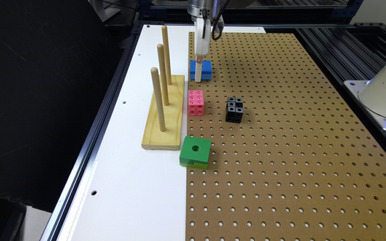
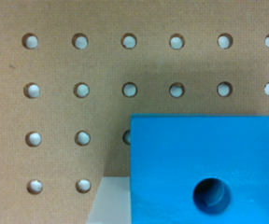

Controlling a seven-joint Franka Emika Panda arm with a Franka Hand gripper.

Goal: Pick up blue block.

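Closest to the exterior camera, bare pegboard [image 1: 280, 174] is stretching across the near part of the bench, with a green block [image 1: 195, 152] sitting at its edge where the white table surface [image 1: 119, 187] begins. Behind it, a wooden peg stand [image 1: 164, 113] is standing on the white side, a pink studded cube [image 1: 196, 102] is resting just beside it on the pegboard, and a black studded cube [image 1: 234, 109] is sitting a little further toward the exterior view's right.

Further back, the blue block [image 1: 201, 69] is lying flat on the pegboard near its far corner, and the gripper [image 1: 198, 72] is hanging straight down over it, with a pale part reaching down in front of the block's near face. In the wrist view the blue block [image 2: 207, 168] is showing its top and round centre hole close up, and a pale finger is showing beside its edge at the lower left, but I cannot tell whether the gripper is spread, pressed together or pinching the block.

My judgement is that the grasp is being set up or made. Risks from here: the block's faces look smooth, so a shallow or off-centre hold could be letting it slip or twist on lifting; and a sideways drift could be nudging the block toward the pink cube or the stand
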